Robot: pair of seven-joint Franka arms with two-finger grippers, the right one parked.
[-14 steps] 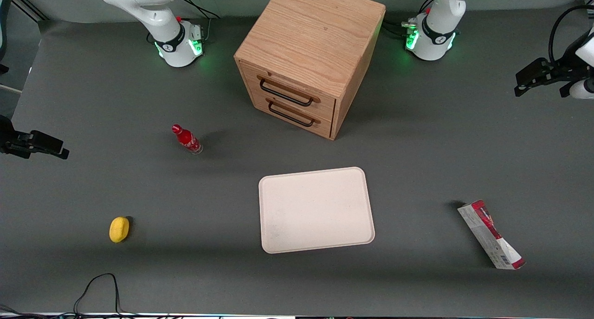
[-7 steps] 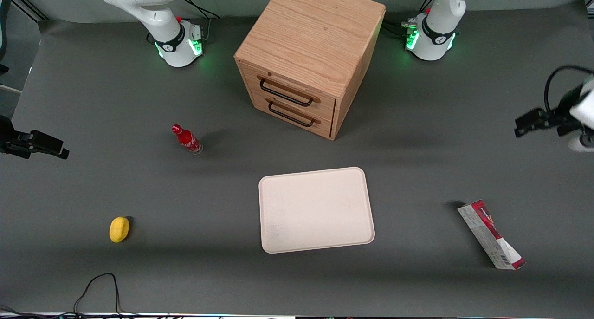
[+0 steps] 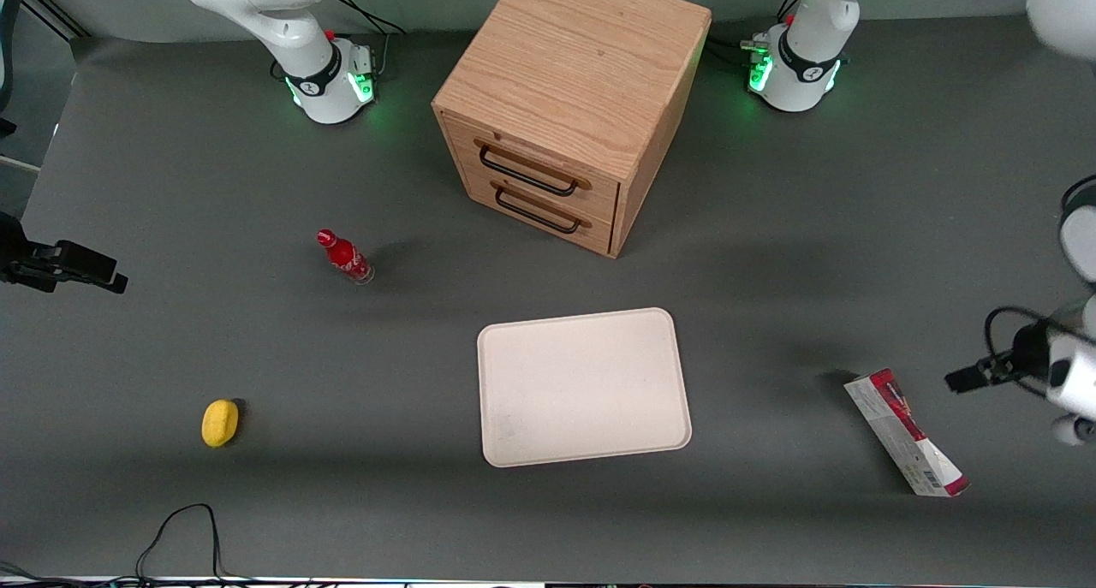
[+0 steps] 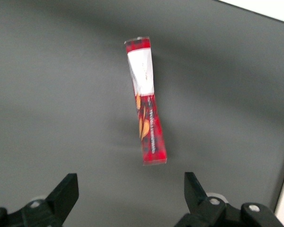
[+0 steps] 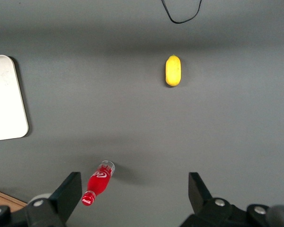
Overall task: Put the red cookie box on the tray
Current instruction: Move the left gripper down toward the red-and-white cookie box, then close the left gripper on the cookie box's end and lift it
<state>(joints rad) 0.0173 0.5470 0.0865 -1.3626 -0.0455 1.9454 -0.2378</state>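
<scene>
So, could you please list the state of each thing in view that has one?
red cookie box: lying flat on the table, not gripped
tray: nothing on it
gripper: above the box, jaws open, holding nothing
cabinet: both drawers shut
red bottle: upright, capped

Grey table (image 3: 771, 254), wooden drawer cabinet (image 3: 565, 92)

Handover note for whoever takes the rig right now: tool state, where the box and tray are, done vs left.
Tool: open, holding nothing, above the table near the red cookie box, not touching it.
Red cookie box: flat on the table at the working arm's end, apart from the tray.
Tray: nearer the front camera than the wooden cabinet, nothing on it.
Done: nothing grasped.
Left: descend, grasp box, carry it to the tray, release.
</scene>
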